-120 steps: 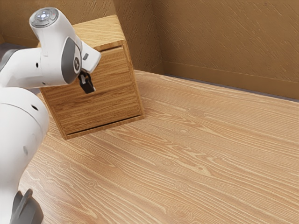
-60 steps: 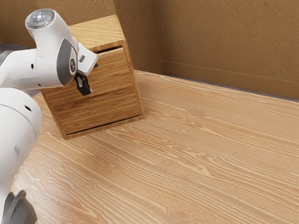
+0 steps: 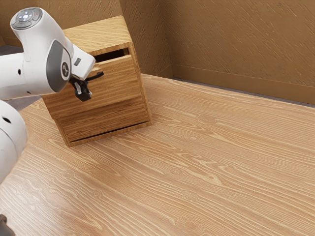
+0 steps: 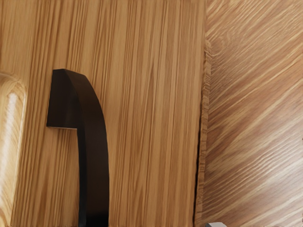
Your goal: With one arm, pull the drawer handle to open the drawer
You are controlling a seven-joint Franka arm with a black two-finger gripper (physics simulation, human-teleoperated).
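the black gripper (image 3: 81,91) is seen at the front of the upper drawer (image 3: 115,78) of a wooden cabinet (image 3: 103,115), its fingers closed narrowly on the near end of the black drawer handle (image 3: 96,75) – the rest of the bar is left jutting toward the exterior view's right. the drawer is found partly out, with a dark gap shown above its front. in the wrist view the drawer handle (image 4: 90,156) is shown curving off the drawer's face. the cabinet is set on the wooden table (image 3: 206,157).
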